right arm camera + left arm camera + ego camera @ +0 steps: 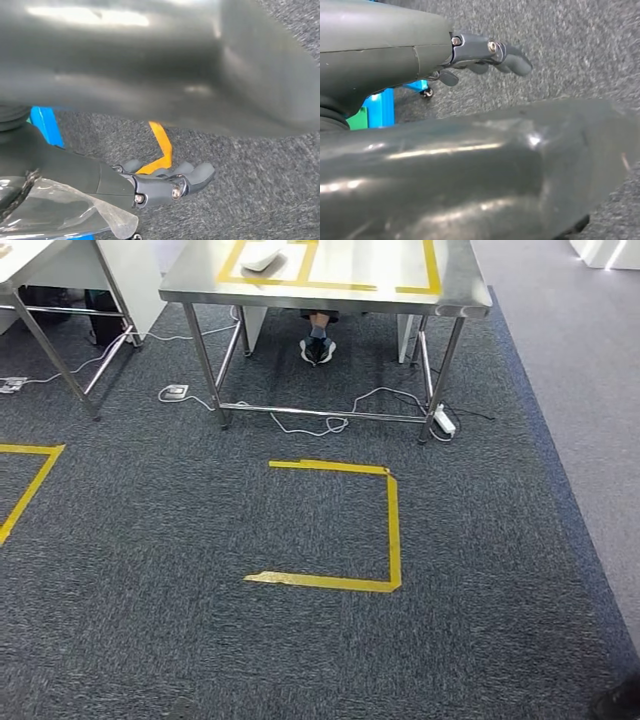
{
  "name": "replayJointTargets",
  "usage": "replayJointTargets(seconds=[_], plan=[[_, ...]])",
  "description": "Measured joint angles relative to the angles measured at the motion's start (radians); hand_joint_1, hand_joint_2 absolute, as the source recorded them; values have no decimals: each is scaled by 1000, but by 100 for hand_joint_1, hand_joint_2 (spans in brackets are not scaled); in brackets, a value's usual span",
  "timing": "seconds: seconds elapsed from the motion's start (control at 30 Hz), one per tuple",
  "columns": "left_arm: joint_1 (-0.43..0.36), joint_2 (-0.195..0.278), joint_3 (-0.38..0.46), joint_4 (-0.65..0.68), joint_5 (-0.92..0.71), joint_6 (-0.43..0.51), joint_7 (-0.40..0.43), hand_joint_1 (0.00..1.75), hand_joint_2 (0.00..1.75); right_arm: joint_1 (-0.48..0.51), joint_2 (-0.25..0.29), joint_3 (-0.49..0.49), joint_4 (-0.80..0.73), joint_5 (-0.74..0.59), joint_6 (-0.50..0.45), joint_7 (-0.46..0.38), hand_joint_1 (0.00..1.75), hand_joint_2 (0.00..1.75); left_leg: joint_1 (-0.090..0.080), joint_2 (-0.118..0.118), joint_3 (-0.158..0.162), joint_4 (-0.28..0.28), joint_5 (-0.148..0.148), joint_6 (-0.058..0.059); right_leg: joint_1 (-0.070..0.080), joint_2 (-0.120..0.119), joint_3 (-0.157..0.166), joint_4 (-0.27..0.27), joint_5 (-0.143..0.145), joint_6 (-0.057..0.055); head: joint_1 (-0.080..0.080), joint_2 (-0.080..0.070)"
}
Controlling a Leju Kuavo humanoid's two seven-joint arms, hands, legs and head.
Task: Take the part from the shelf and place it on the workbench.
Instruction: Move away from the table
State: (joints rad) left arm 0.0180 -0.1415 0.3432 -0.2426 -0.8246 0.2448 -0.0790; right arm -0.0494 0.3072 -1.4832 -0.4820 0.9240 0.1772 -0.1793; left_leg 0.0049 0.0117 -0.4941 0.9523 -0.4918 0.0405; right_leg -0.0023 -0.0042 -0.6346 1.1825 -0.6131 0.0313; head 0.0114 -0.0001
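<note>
Even bright light; glare on steel workbench point(453, 285), wrist views blurred

- You have a dark grey speckled carpet point(189, 570) underfoot, with a paler plain grey floor strip point(573, 390) along its right edge.
- You can see a yellow tape outline point(389, 530) on the carpet, and another yellow tape line point(26, 485) at the carpet's left edge.
- The surface point(189, 280) is bare silver steel, marked with yellow tape rectangles point(432, 265); a white object point(260, 255) lies near its far edge.
- White cables point(309, 425) and a white power strip point(444, 420) lie beneath it.
- A person's shoe point(318, 348) is dark with white trim.
- Your left hand point(490, 52) is dark grey, beside a bright blue frame point(382, 105) with a green patch.
- Your right hand point(166, 182) is dark grey too, over orange-yellow tape point(162, 145).
</note>
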Motion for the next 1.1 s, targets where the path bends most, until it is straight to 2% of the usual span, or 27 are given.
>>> replayJointTargets(seconds=[0.03, 0.07, 0.1, 0.17, 0.2, 0.23, 0.27, 0.37, 0.53, 0.77, 1.1], plan=[[1, -1, 1, 0, 0, -1, 0, 0, 0, 1, -1, 0, 1, 0, 0, 0, 0, 0, -2, 0, -8, 3, 4, 1, 0, 0, -22, 56, -20, 1, 0, 0], [2, -1, 2, 0, 0, -2, 0, 0, 0, 2, -2, 0, 2, 0, 0, 0, 0, 0, -4, 1, -15, 6, 7, 0, 0, 1, -26, 77, -22, 1, 0, 0], [2, -1, 3, 0, 0, -2, 1, 0, 0, 3, -3, 0, 2, 0, 0, 0, 0, 0, -5, 1, -20, 9, 10, -1, 0, 0, -10, 57, -5, 0, 0, 0], [2, -2, 4, 0, 0, -2, 1, 0, 0, 3, -4, 0, 4, 1, 0, 0, 0, 0, -6, 1, -25, 14, 14, -4, 0, 0, 74, -79, 52, -6, 0, 0], [2, -2, 4, 0, -1, -2, 2, 0, 0, 1, -5, 0, 4, 1, 0, 0, 0, 0, -9, 1, -28, 19, 14, -7, 0, 1, 113, -149, 71, -10, 1, 0], [1, -3, 4, 0, -1, -2, 2, 0, 0, 0, -5, 0, 6, 2, 0, -1, 0, 0, -11, 1, -31, 23, 15, -11, 1, 2, 139, -197, 82, -14, 0, 0], [1, -2, 4, 0, -1, -2, 2, 0, 0, -1, -5, 0, 7, 2, -1, -1, 0, 0, -14, 1, -35, 28, 12, -8, 1, 2, 149, -221, 82, -18, 0, 0], [2, -1, 5, 0, -3, -2, 2, 0, 0, 3, -6, 0, 13, 2, -2, -2, 0, 0, -18, 1, -39, 30, 12, 12, 2, 1, 147, -225, 85, -23, -1, 0], [2, -1, 9, 0, -4, -1, 5, 0, 0, 1, -6, 0, 23, 2, -7, -5, 0, 0, -15, 0, -39, 24, 27, 0, 6, 0, 144, -224, 89, -30, -1, 0], [2, 0, 10, 0, -12, -1, 6, 0, 0, 0, -9, 0, 31, 1, -19, -10, 0, 0, -11, 0, -40, 23, 28, -18, 9, 0, 142, -222, 89, -34, -1, 0], [0, 0, 16, 0, -33, -5, 14, 0, 0, -1, -19, 0, 48, 0, -34, -21, 0, 0, -13, 0, -42, 25, 27, -20, 5, 0, 142, -222, 89, -34, -1, 0]])
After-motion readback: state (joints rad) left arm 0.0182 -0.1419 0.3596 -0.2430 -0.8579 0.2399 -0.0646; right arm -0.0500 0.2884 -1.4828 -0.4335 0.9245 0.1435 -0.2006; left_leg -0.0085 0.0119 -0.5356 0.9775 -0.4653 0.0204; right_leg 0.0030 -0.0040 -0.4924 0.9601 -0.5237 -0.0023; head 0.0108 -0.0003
